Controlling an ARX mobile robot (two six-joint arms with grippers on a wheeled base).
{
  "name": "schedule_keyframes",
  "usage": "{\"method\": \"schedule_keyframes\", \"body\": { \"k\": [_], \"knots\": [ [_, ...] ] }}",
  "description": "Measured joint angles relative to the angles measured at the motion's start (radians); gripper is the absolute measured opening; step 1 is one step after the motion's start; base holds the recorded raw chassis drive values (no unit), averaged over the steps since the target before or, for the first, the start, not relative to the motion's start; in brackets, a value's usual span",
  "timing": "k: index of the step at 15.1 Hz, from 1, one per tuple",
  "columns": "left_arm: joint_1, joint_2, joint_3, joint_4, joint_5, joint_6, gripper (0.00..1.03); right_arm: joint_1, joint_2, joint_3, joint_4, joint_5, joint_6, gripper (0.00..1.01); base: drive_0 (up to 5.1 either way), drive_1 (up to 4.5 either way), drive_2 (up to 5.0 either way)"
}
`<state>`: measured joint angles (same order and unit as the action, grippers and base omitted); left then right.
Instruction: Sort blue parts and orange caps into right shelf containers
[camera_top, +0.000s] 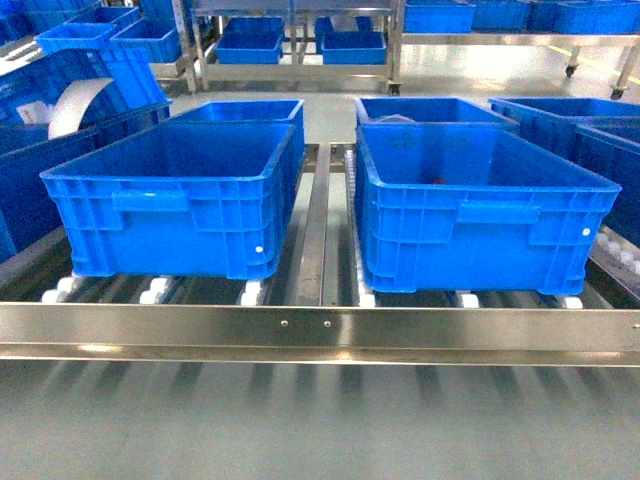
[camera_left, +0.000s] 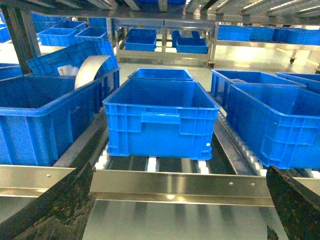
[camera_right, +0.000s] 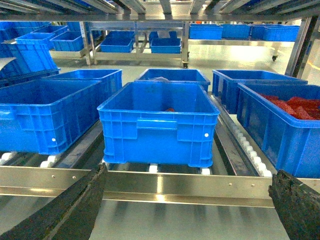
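Note:
Two right shelf containers stand side by side on the white rollers of the right shelf (camera_top: 320, 325): a left blue crate (camera_top: 180, 200) and a right blue crate (camera_top: 480, 205). In the left wrist view my left gripper (camera_left: 178, 171) is open and empty, level with the steel front rail, facing the left crate (camera_left: 161, 120). My right gripper (camera_right: 189, 172) is also open and empty before the rail, facing the right crate (camera_right: 159, 125). A small reddish-orange item (camera_right: 170, 109) lies inside that crate, too small to identify. No blue parts or orange caps show clearly. Neither gripper appears in the head view.
More blue crates stand behind these two. A crate holding red pieces (camera_right: 295, 107) stands to the right. Tilted crates with a curved white sheet (camera_top: 80, 105) are at the left. Another steel rack with crates (camera_top: 300, 45) stands across the aisle.

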<state>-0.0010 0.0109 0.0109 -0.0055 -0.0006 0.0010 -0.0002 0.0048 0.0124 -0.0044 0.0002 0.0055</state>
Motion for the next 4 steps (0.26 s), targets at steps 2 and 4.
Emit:
{"method": "schedule_keyframes", "body": {
  "k": [2,4],
  "knots": [
    [0.000,0.000,0.000,0.000,0.000,0.000,0.98,0.000,0.000,0.000,0.000,0.000,0.000,0.98,0.0,0.00,0.0],
    [0.000,0.000,0.000,0.000,0.000,0.000,0.98,0.000,0.000,0.000,0.000,0.000,0.000,0.98,0.0,0.00,0.0]
  ]
}}
